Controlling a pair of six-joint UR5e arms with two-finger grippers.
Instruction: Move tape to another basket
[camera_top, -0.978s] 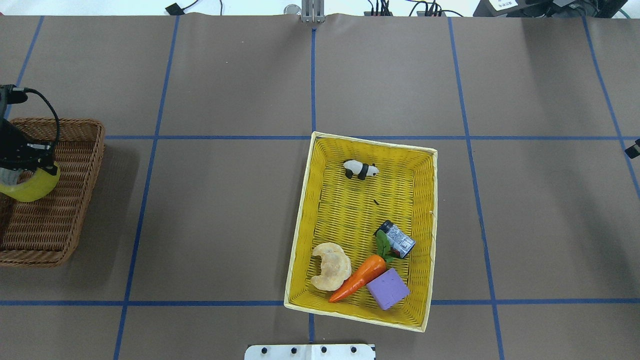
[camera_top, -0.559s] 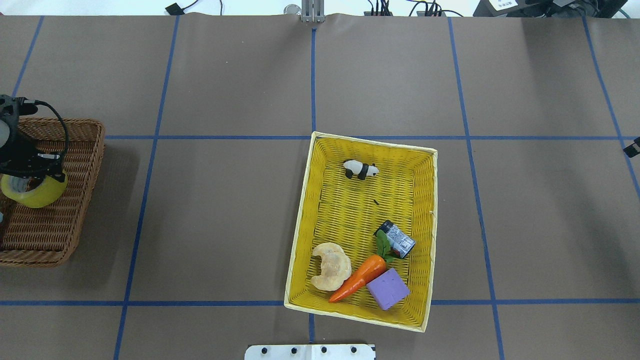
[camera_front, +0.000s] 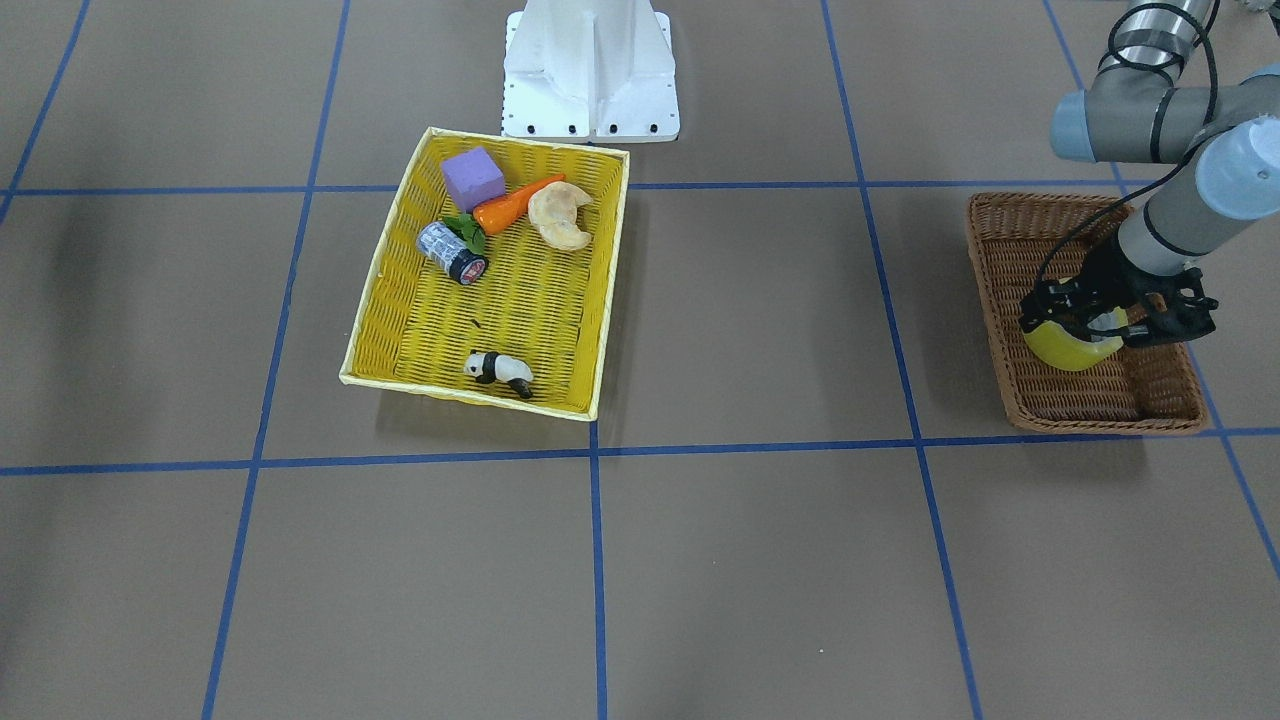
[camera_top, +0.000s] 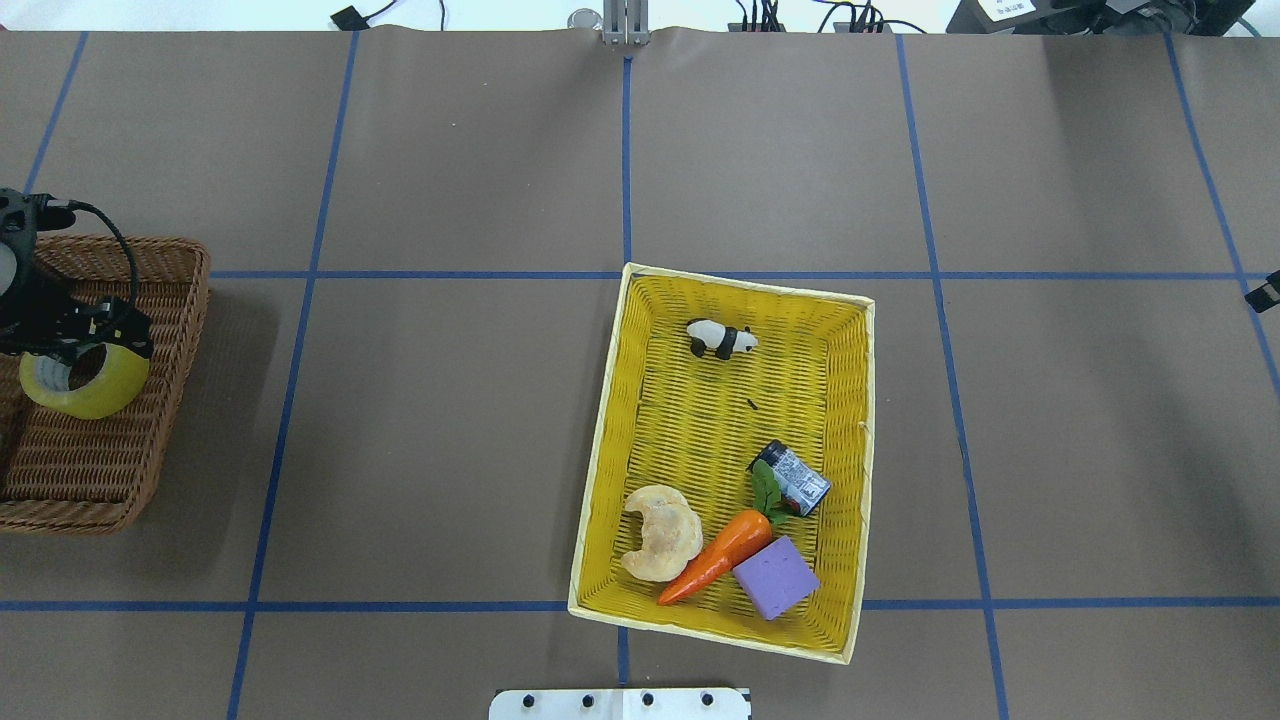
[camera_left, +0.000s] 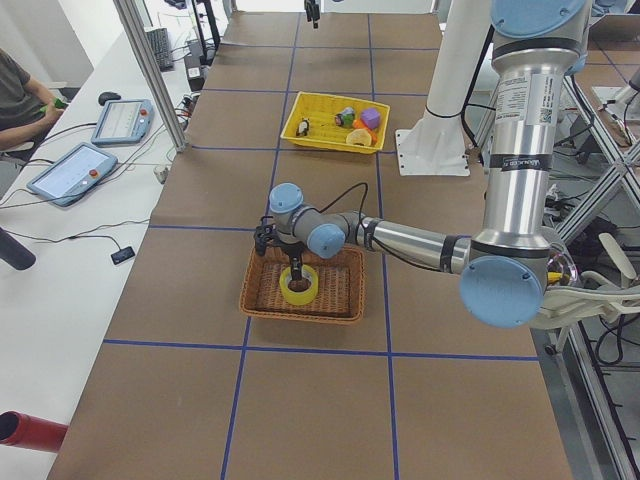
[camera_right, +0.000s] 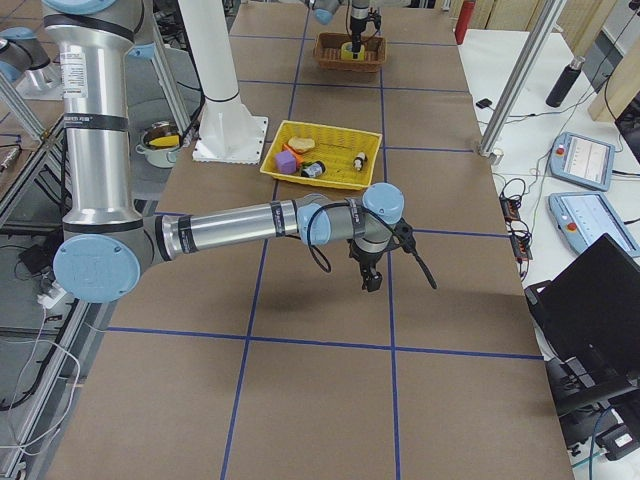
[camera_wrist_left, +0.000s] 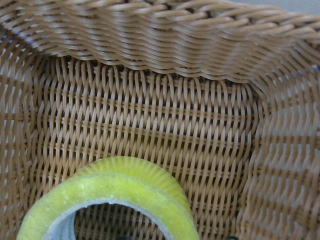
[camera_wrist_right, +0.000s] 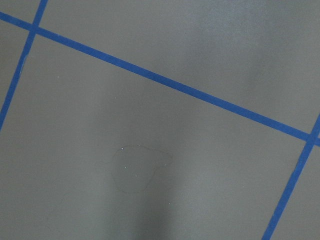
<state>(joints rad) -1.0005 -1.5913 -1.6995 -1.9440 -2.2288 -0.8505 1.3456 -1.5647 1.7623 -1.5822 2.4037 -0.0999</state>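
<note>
The tape (camera_top: 88, 385), a yellowish roll with a pale core, lies tilted on the floor of the brown wicker basket (camera_top: 165, 330) at the table's left edge. It also shows in the front view (camera_front: 1068, 347), the left side view (camera_left: 299, 287) and the left wrist view (camera_wrist_left: 125, 187). My left gripper (camera_top: 85, 348) stands right over it inside the basket (camera_front: 990, 270) with its fingers spread apart, straddling the roll's wall. My right gripper (camera_right: 371, 280) hangs over bare table far to the right; I cannot tell its state.
A bright yellow basket (camera_top: 852, 420) sits mid-table with a toy panda (camera_top: 720, 339), a dark-capped jar (camera_top: 793, 478), a carrot (camera_top: 722, 553), a croissant (camera_top: 660, 532) and a purple block (camera_top: 776, 578). The robot's white base (camera_front: 590, 70) stands behind it.
The left gripper lowered the tape into the brown basket, then its fingers spread. The roll tipped and slid slightly right, showing its core. The right arm has barely moved.
</note>
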